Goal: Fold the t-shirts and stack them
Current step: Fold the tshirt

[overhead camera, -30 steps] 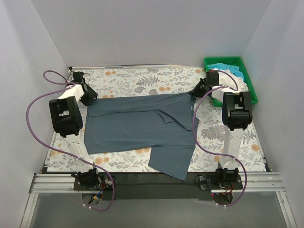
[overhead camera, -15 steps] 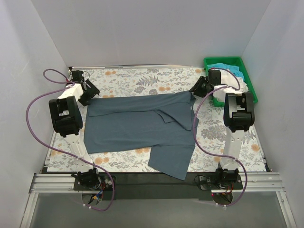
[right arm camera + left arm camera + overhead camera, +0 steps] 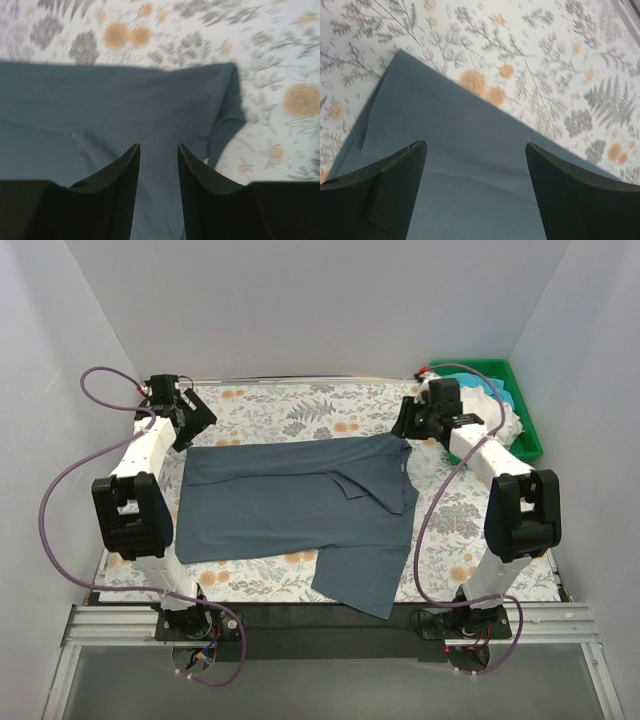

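Floral-print table (image 3: 300,415), slate blue-grey t-shirt (image 3: 290,510) spread across it, green tray (image 3: 530,432) — far right corner

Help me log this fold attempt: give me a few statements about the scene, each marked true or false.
1. The blue-grey t-shirt lies spread out on the floral table. True.
2. The left hand is clamped on the shirt's corner. False: it is open above the cloth and holds nothing.
3. The green tray sits at the table's far right corner. True.
4. The tray is empty. False: white cloth and turquoise cloth lie in it.
5. The right hand grips a white shirt. False: nothing is between its fingers, and it hangs over the blue-grey t-shirt.
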Motion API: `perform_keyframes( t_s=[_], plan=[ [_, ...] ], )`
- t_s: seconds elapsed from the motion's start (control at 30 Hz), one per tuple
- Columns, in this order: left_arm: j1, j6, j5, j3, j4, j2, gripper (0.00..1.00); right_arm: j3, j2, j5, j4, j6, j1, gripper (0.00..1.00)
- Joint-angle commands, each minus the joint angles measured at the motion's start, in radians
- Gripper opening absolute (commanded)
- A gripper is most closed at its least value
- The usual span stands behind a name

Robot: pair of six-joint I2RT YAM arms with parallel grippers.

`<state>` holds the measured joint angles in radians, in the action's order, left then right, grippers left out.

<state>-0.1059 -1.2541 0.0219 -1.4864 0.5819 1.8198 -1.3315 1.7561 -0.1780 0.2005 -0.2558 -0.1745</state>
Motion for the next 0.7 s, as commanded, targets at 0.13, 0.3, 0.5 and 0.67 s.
perform_keyframes(
  t_s=[0.13, 0.3, 0.5, 0.67],
  plan=[
    [0.092, 0.015, 0.042, 0.216, 0.055, -0.252, 0.74, 0.167, -0.122, 0.061, 0.096, 0.159, -0.287, 0.36],
    [0.138, 0.012, 0.027, 0.372, 0.032, -0.367, 0.74, 0.206, -0.092, 0.11, 0.094, 0.124, -0.387, 0.36],
    [0.166, 0.005, 0.004, 0.509, -0.02, -0.404, 0.74, 0.137, 0.002, 0.16, 0.093, 0.136, -0.454, 0.36],
    [0.179, -0.005, -0.002, 0.554, -0.037, -0.413, 0.74, 0.086, 0.081, 0.173, 0.094, 0.139, -0.479, 0.33]
  ],
)
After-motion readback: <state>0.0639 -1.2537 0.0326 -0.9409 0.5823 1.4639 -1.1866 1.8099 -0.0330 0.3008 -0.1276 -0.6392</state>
